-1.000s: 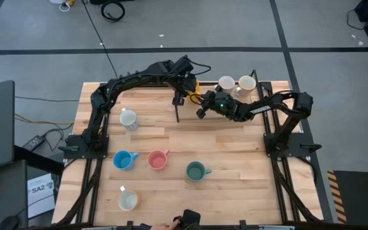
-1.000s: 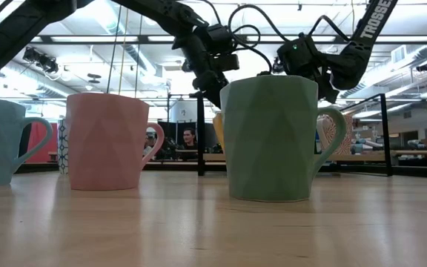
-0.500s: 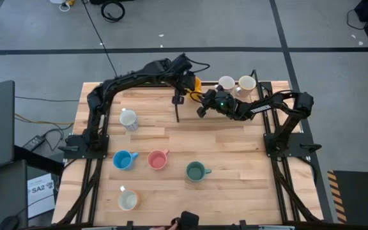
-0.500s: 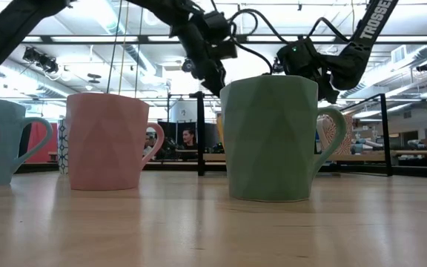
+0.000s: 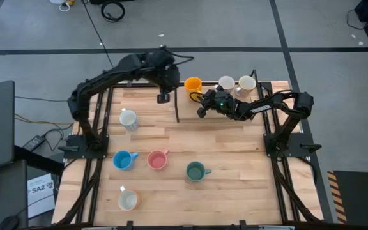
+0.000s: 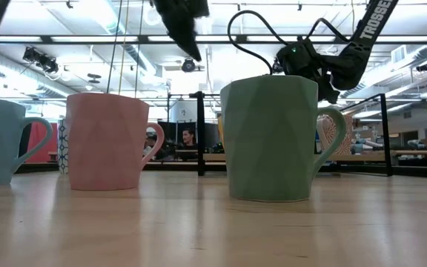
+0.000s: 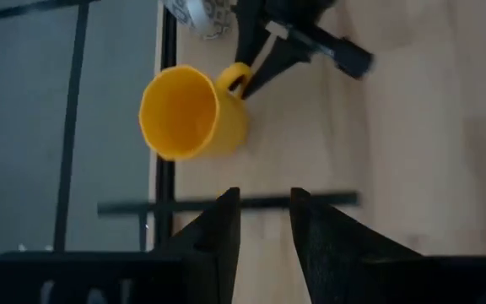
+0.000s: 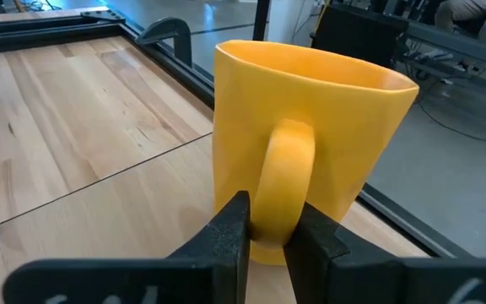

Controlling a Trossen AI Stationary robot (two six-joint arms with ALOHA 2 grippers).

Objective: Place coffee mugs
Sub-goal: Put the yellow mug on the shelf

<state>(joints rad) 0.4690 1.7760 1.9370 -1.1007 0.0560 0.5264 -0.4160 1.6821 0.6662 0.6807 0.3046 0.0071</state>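
Just let go: left hand (image 7: 260, 221) backed off empty, fingers slightly apart. Right hand (image 8: 267, 226) now pinching the glossy orange ceramic mug (image 5: 193, 84) by its handle, ready for placing.

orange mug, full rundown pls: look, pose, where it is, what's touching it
The orange mug is a glossy, ceramic-looking yellow-orange cup with one loop handle and an empty inside. It is held upright above the wooden table's far edge, next to two white mugs. The right hand pinches its handle between both fingers. The left hand is off it, fingers slightly apart, holding nothing.
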